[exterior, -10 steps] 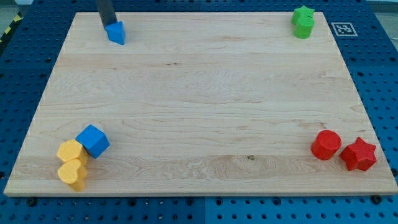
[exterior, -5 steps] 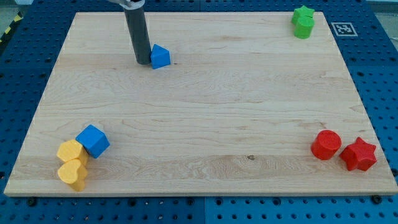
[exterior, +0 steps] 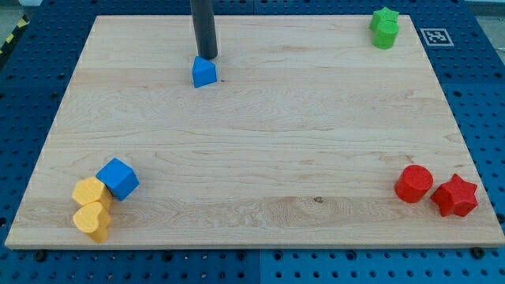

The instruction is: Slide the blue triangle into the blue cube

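Rod: a straight dark rod is coming down from the view's top edge and standing upright over the upper left part of the counter point(exterior: 260, 134).
My tip point(exterior: 206, 57): it is resting at the top edge of the blue triangle point(exterior: 203, 72), touching it or just short of it; I cannot tell which.
Hand: the arm is carrying no hand, only the rod, so nothing is being gripped and there is nothing to open or close.
Blue triangle: it is sitting just below my tip, toward the view's bottom, in the upper left part of the counter.
Blue cube point(exterior: 118, 178): it is lying well apart from my tip, far down toward the view's bottom and to the view's left, near the lower left corner.
Yellow blocks: a yellow block point(exterior: 89, 192) is touching the blue cube on its lower left side, and a yellow heart point(exterior: 92, 220) is sitting right below that one, both farther from my tip than the cube.
Green blocks point(exterior: 385, 28): two green pieces, the upper one star-shaped, are crowding together far to the view's right of my tip, in the top right corner.
Red cylinder point(exterior: 414, 183): it is standing far to the view's right and bottom of my tip.
Red star point(exterior: 454, 196): it is lying just beside the red cylinder, on its right, closest to the lower right corner.
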{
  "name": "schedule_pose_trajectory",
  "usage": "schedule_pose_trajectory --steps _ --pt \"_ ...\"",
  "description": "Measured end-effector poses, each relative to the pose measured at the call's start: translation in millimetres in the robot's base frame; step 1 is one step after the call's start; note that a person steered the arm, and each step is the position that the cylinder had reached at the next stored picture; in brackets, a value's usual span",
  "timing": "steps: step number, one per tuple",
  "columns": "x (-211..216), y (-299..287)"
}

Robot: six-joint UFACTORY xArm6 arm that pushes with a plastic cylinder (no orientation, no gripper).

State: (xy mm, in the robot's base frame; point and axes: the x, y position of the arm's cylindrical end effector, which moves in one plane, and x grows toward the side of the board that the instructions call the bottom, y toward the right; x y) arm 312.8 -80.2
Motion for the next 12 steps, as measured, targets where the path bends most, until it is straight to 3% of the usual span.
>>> schedule_pose_trajectory --steps 3,4,6,8,9,10,12 --pt "61 -7" --pt "62 -38" --pt "106 -49" --pt "86 -20" --pt "97 1" --pt "118 -1" --pt "102 -51"
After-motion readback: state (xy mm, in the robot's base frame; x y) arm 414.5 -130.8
